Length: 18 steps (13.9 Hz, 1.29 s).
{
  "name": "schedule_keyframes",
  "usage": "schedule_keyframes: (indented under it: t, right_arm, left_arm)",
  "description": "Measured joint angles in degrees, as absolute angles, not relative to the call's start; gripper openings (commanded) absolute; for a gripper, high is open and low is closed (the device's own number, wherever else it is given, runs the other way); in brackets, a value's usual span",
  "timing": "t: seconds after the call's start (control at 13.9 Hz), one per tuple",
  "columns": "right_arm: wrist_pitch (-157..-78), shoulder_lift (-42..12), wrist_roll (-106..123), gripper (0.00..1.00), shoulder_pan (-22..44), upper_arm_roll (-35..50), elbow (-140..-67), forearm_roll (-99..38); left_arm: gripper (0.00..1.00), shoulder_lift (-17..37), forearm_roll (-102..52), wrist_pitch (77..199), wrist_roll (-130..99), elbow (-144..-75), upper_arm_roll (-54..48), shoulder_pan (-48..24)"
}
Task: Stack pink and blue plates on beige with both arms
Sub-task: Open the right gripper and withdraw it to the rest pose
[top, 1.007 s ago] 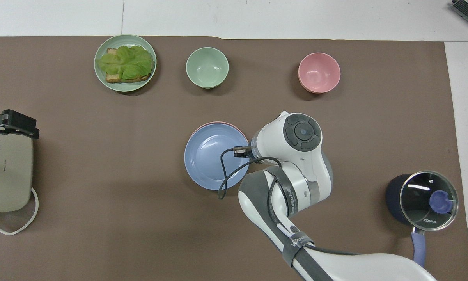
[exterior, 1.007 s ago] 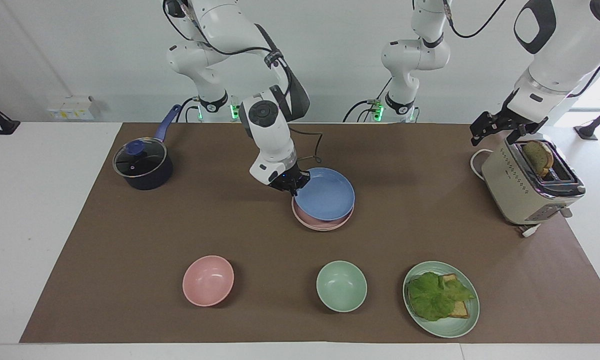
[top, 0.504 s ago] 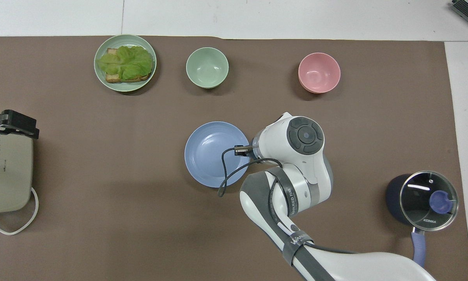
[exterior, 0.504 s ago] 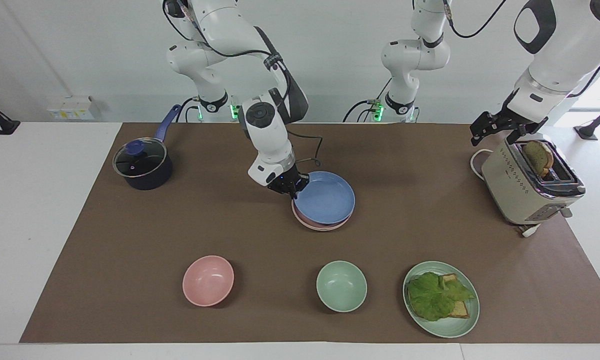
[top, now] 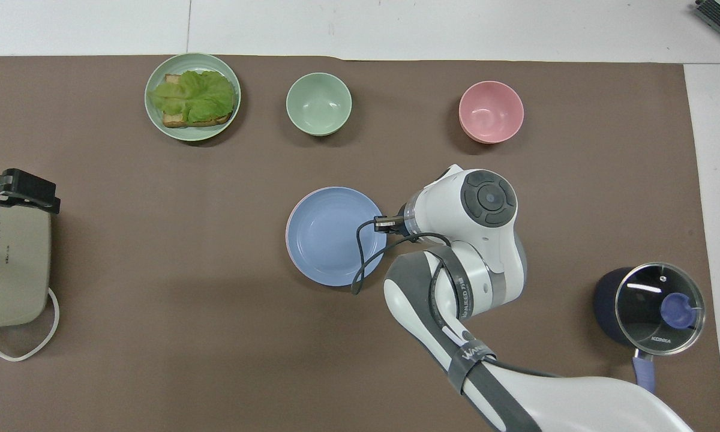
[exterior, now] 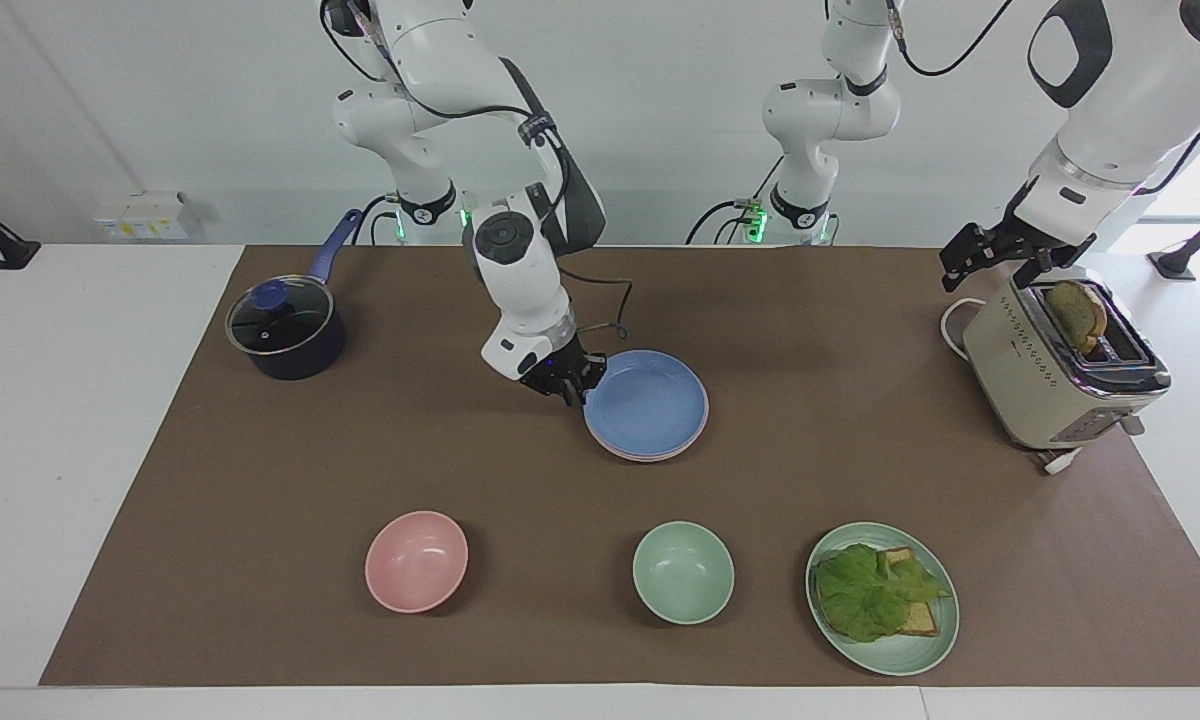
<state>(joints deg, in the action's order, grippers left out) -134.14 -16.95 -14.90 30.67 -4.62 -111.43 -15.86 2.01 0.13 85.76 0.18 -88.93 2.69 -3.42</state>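
The blue plate (exterior: 646,402) (top: 335,235) lies flat on top of a stack in the middle of the mat. Under it only a thin rim of the pink plate (exterior: 652,456) (top: 288,238) peeks out. The beige plate is hidden below them. My right gripper (exterior: 563,384) hangs low beside the blue plate's rim, toward the right arm's end of the table; in the overhead view the arm's wrist (top: 462,207) covers it. My left gripper (exterior: 1002,260) (top: 17,189) waits open and empty over the toaster.
A beige toaster (exterior: 1055,375) with bread stands at the left arm's end. A lidded dark pot (exterior: 285,328) sits at the right arm's end. Farther from the robots stand a pink bowl (exterior: 416,560), a green bowl (exterior: 683,572) and a green plate of lettuce and bread (exterior: 882,597).
The blue plate came down from a tilt to lie flat on the stack, covering the pink plate. The right gripper slid off its rim toward the right arm's end.
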Motion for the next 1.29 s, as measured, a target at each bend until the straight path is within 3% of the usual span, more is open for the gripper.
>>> schedule_keyframes:
  t: [0.36, 0.65, 1.01, 1.29]
  right_arm:
    - [-134.5, -17.0, -15.0, 1.00, 29.8, -5.1, -109.7, -15.9]
    - [-132.0, -15.9, -14.7, 1.00, 25.3, -6.1, -107.3, -8.9]
    - [-117.7, -12.3, -14.7, 1.00, 20.7, -6.4, -100.0, -5.1]
    - [-111.1, -7.4, -14.7, 1.00, 16.6, -6.5, -98.3, -4.9]
  left_arm:
    - [1.00, 2.0, 0.1, 85.8, 0.2, -88.9, 2.7, -3.4]
    - [1.00, 2.0, 0.1, 85.8, 0.2, -88.9, 2.7, -3.4]
    - [1.00, 2.0, 0.1, 85.8, 0.2, -88.9, 2.7, -3.4]
    - [1.00, 2.0, 0.1, 85.8, 0.2, -88.9, 2.7, -3.4]
